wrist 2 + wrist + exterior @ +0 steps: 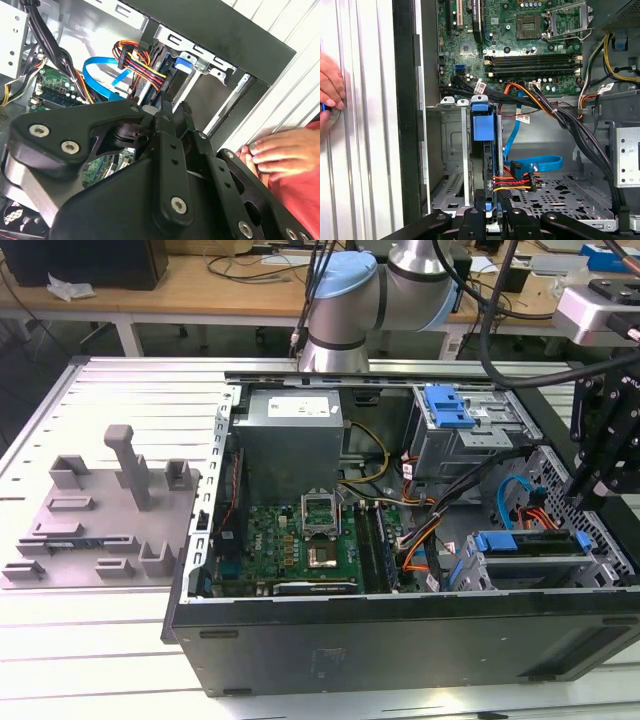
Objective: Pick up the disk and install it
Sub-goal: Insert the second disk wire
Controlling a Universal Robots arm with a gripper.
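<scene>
My gripper (490,212) hangs over the drive cage (540,565) in the case's (400,630) front corner, on the exterior view's right. In the first wrist view my fingers (479,200) stand close on either side of the disk's (484,150) near end, but whether they are clamped on it or just beside it I cannot tell.

The disk stands on edge in the cage, its blue rail (483,127) uppermost, and it looks already seated in the bay. Its long axis runs straight away from my fingers toward the motherboard (520,50), along the cage wall (465,150). So the disk lies directly under and ahead of me, in line with my jaws.

Just past my fingers, red-and-yellow power wires (512,182) lie at the disk's side, and a blue data cable (535,165) loops beside them.

Farther off, outside the case wall, a person's hand (330,82) rests on the ribbed table (365,150).

Beside the case, on the exterior view's left, sits the grey fixture plate (100,520).
</scene>
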